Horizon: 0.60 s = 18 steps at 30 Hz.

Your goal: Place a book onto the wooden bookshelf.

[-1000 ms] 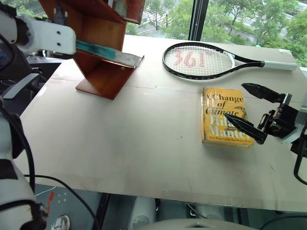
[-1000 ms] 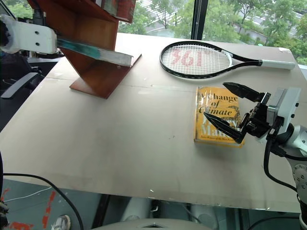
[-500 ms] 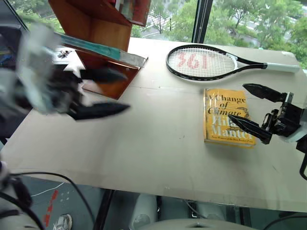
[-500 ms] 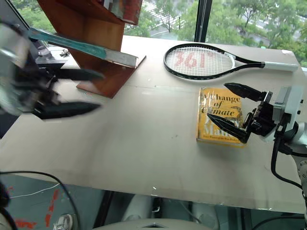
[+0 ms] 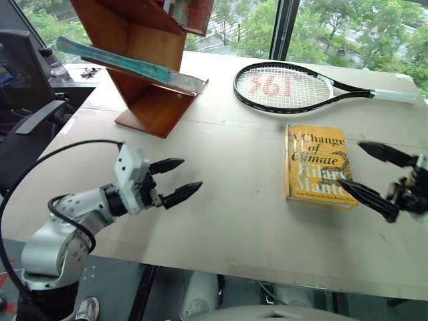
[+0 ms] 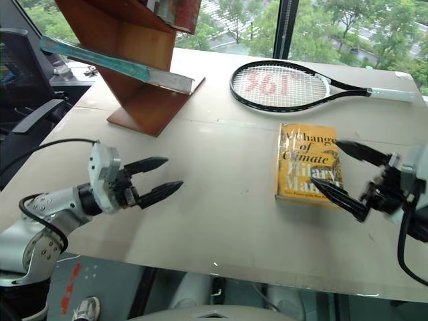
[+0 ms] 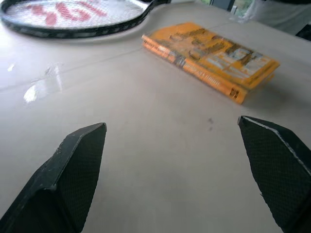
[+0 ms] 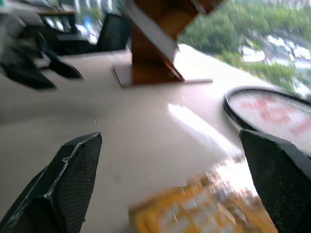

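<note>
Book point(image 5: 130, 66) lies on a slanted board of the bookshelf point(image 5: 144, 80) — shelf top cut off by frame. Left gripper point(image 5: 175, 180) spread, empty, over bare table point(image 5: 227, 200). Right gripper point(image 6: 341, 172) spread, empty — beside the yellow book point(image 6: 306, 164), partly cut off.
</note>
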Each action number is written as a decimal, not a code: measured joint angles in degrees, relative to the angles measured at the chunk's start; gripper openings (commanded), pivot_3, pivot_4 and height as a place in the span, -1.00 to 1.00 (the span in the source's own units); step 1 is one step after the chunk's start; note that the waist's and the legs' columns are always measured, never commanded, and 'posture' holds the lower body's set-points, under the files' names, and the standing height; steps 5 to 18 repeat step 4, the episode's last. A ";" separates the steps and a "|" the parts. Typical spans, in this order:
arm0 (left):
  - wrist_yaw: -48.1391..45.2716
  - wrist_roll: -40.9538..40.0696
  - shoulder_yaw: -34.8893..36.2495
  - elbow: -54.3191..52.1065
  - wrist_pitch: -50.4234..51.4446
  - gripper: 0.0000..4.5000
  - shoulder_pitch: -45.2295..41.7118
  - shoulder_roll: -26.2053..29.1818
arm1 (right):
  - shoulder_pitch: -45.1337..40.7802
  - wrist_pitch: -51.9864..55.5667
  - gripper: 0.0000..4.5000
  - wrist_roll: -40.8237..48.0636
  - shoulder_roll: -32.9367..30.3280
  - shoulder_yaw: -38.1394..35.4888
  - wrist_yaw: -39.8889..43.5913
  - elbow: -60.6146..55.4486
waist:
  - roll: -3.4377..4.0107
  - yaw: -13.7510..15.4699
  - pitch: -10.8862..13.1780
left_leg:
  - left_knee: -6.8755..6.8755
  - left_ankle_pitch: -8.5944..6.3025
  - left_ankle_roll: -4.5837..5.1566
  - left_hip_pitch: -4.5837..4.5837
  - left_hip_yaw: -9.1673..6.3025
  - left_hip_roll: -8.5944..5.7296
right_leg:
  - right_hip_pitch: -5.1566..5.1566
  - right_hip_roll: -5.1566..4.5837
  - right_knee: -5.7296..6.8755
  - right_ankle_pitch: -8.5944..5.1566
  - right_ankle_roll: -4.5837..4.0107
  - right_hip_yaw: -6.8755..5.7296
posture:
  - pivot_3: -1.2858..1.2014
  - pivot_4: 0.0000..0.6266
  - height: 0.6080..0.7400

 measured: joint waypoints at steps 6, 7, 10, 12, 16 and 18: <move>-2.42 3.37 -0.09 3.75 -4.93 0.99 5.16 0.61 | 7.46 -4.88 1.00 -6.95 2.00 -2.65 2.71 6.73 | 0.03 -0.08 -0.03 | -0.04 -0.01 -0.01 0.03 0.02 0.02 | -0.05 -0.07 -0.06 -0.02 -0.03 0.03 | 0.03 -0.52 0.99; -2.42 3.37 -0.09 3.75 -4.93 0.99 5.16 0.61 | 7.46 -4.88 1.00 -6.95 2.00 -2.65 2.71 6.73 | 0.03 -0.08 -0.03 | -0.04 -0.01 -0.01 0.03 0.02 0.02 | -0.05 -0.07 -0.06 -0.02 -0.03 0.03 | 0.03 -0.52 0.99; -2.42 3.37 -0.09 3.75 -4.93 0.99 5.16 0.61 | 7.46 -4.88 1.00 -6.95 2.00 -2.65 2.71 6.73 | 0.03 -0.08 -0.03 | -0.04 -0.01 -0.01 0.03 0.02 0.02 | -0.05 -0.07 -0.06 -0.02 -0.03 0.03 | 0.03 -0.52 0.99; -2.42 3.37 -0.09 3.75 -4.93 0.99 5.16 0.61 | 7.46 -4.88 1.00 -6.95 2.00 -2.65 2.71 6.73 | 0.03 -0.08 -0.03 | -0.04 -0.01 -0.01 0.03 0.02 0.02 | -0.05 -0.07 -0.06 -0.02 -0.03 0.03 | 0.03 -0.52 0.99; -2.42 3.37 -0.09 3.75 -4.93 0.99 5.16 0.61 | 7.46 -4.88 1.00 -6.95 2.00 -2.65 2.71 6.73 | 0.03 -0.08 -0.03 | -0.04 -0.01 -0.01 0.03 0.02 0.02 | -0.05 -0.07 -0.06 -0.02 -0.03 0.03 | 0.03 -0.52 0.99; -2.42 3.37 -0.09 3.75 -4.93 0.99 5.16 0.61 | 7.46 -4.88 1.00 -6.95 2.00 -2.65 2.71 6.73 | 0.03 -0.08 -0.03 | -0.04 -0.01 -0.01 0.03 0.02 0.02 | -0.05 -0.07 -0.06 -0.02 -0.03 0.03 | 0.03 -0.52 0.99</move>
